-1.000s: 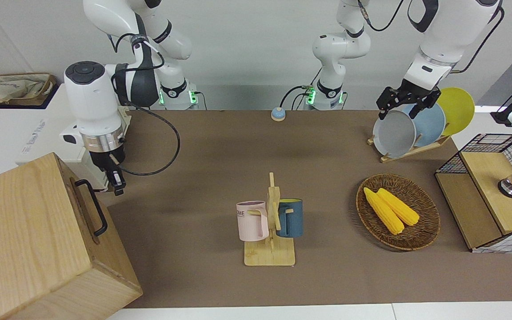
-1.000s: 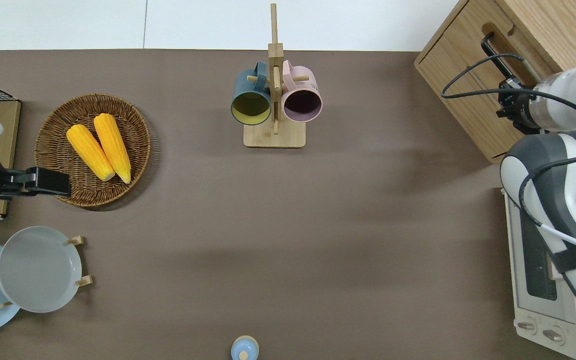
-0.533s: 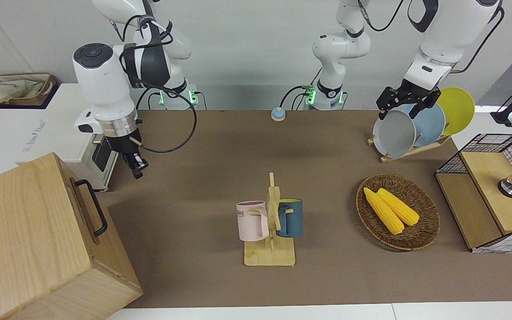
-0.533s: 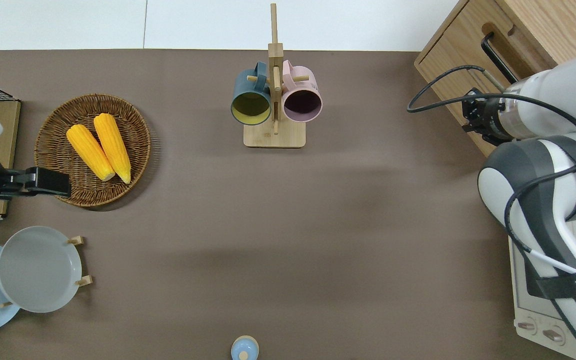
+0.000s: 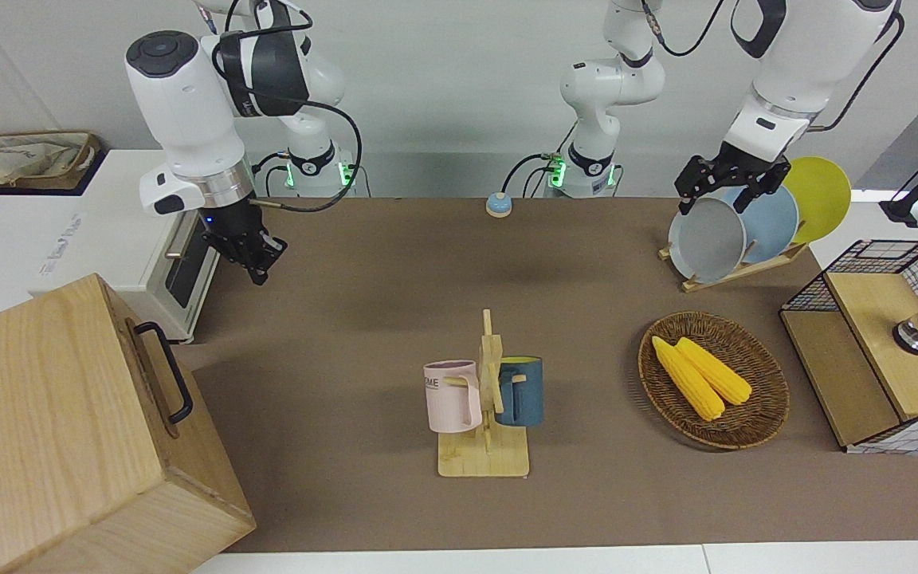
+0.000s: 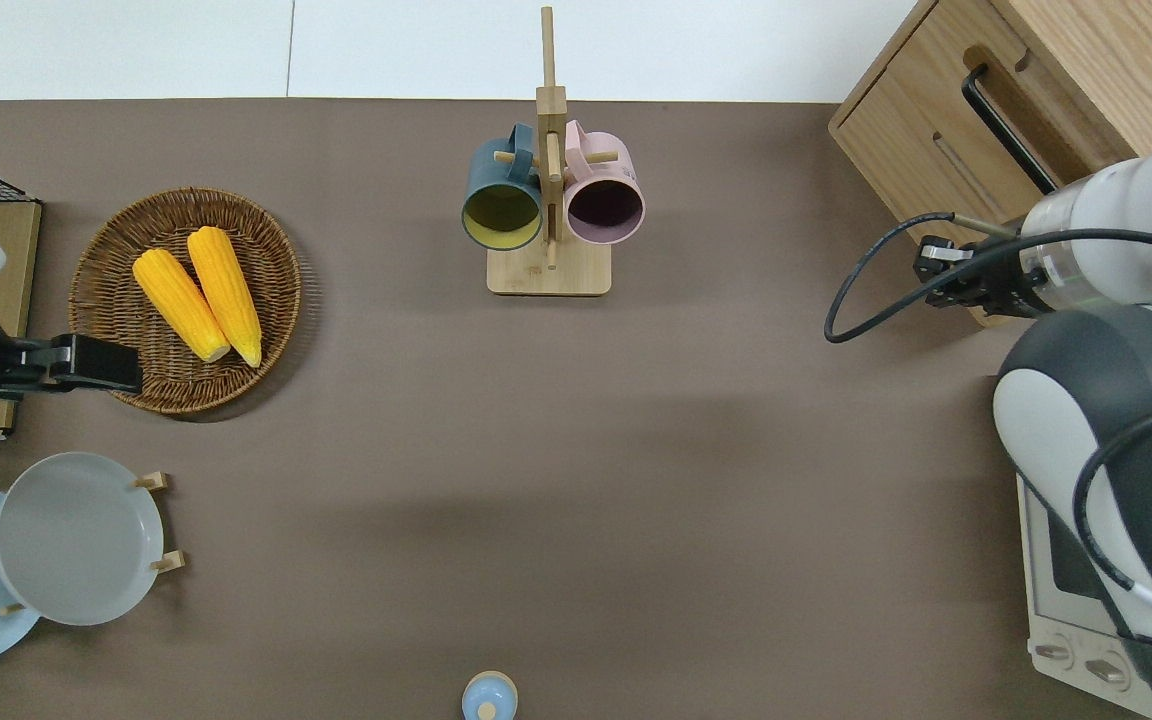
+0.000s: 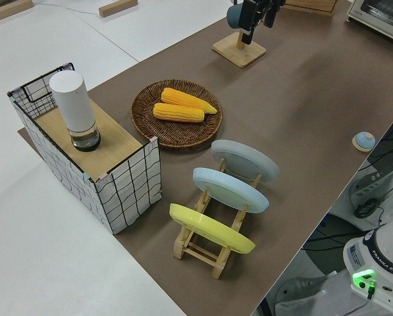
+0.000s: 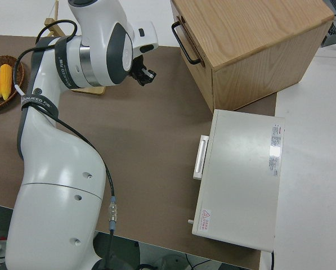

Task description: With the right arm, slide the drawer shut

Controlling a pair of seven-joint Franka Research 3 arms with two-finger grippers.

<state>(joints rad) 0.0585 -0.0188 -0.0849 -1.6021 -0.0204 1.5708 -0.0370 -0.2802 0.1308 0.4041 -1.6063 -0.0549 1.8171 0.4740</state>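
Now right hand (image 5: pixel 256 259) hangs empty, clear of the drawer (image 5: pixel 158 381).

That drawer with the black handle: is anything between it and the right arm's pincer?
Nothing visible is. The right pincer hangs in the air apart from the drawer; between them lies only bare table. The drawer already sits flush in its cabinet.
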